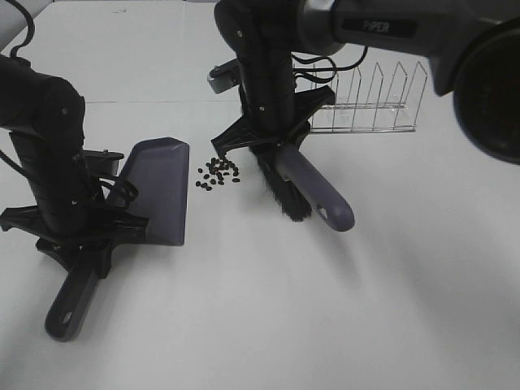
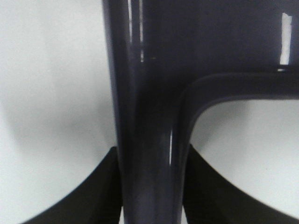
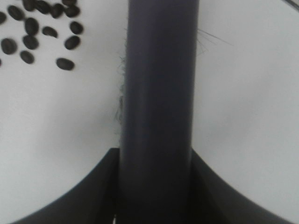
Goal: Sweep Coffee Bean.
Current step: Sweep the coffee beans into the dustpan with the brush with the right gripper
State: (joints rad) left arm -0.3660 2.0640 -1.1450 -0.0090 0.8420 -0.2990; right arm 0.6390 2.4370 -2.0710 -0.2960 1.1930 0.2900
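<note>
Closed around the dustpan's handle point(image 1: 69, 302), the left gripper point(image 1: 81, 234) is seen at the lower left of the exterior high view, with no gap visible between its fingers and the handle. The purple-grey dustpan point(image 1: 160, 188) is laid flat on the white table point(image 1: 341, 317). The right gripper point(image 1: 275, 140) is clamped on the brush point(image 1: 313, 188) near the middle of the view, and the black bristles point(image 1: 278, 188) are held a little above the table. The coffee beans point(image 1: 218, 172) are found in a loose cluster on the table between the dustpan and the bristles, just beside both; none are seen inside the dustpan. A clear wire rack point(image 1: 370, 101) is stood farther back on the right.

In the left wrist view, the dustpan's handle is pressed on both sides by the black fingers point(image 2: 100, 191), which are narrowed to the handle's width.

In the right wrist view, the brush's dark stem is gripped in the same way between two fingers point(image 3: 81, 196), with stray bristle hairs shown along its edges. The beans are scattered on the table off to one side of the stem, apart from it.
</note>
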